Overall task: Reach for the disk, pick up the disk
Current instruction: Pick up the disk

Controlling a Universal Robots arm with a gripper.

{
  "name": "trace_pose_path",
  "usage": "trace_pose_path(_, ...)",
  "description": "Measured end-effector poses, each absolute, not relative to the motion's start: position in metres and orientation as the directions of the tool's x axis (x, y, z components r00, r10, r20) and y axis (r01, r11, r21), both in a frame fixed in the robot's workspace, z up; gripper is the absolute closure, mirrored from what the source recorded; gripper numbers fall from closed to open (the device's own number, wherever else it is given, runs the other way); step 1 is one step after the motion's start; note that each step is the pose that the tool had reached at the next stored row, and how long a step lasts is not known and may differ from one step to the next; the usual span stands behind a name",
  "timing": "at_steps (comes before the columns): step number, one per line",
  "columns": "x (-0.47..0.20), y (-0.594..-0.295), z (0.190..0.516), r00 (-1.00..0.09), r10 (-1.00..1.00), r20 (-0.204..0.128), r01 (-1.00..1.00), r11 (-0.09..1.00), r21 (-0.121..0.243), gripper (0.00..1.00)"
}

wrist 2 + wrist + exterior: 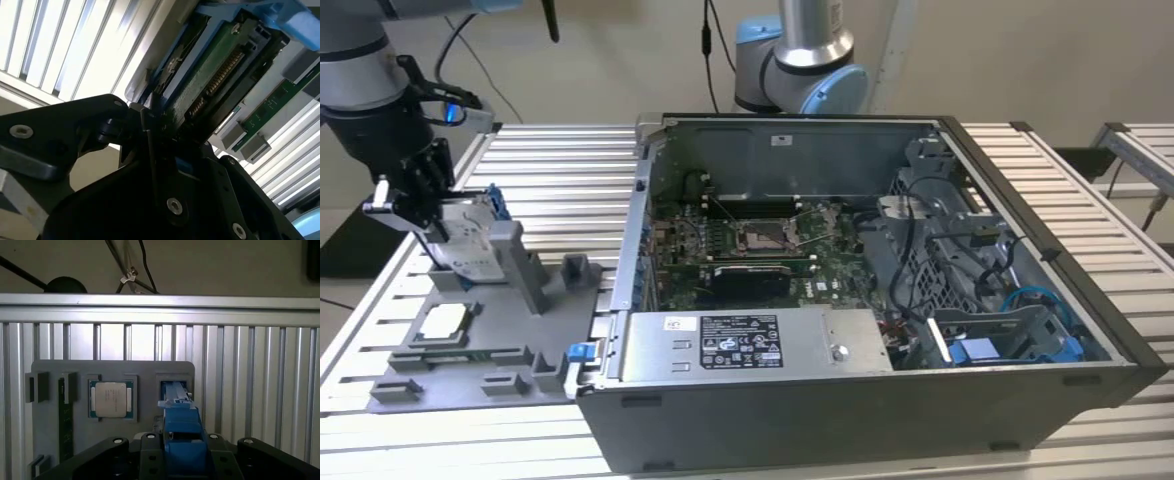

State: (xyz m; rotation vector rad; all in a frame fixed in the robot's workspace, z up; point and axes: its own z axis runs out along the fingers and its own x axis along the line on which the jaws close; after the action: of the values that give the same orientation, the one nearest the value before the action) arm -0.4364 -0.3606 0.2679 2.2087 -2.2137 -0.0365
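Pinching disk [181,420] by blue-bracketed edges: end effector [181,440]; disk's near end cut off, grip contact obscured.

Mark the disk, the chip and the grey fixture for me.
disk [180,432], first wrist view, on its blue bracket edge.
chip [110,399], first wrist view, middle of its metal lid.
grey fixture [145,371], first wrist view, bare plate surface.
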Motion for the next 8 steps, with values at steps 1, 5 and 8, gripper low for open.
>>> trace_pose_path(1, -0.4364, -0.3606, 0.2679, -0.002, -1.0, -0.006, -1.0, 0.002, 0.027, 1.0)
trace_pose_path(5, -0.4364, -0.3606, 0.2679, -0.002, -1.0, -0.007, -1.0, 0.002, 0.027, 1.0)
trace_pose_path(8, -0.4364, -0.3606, 0.2679, -0.002, -1.0, -0.007, -1.0, 0.002, 0.027, 1.0)
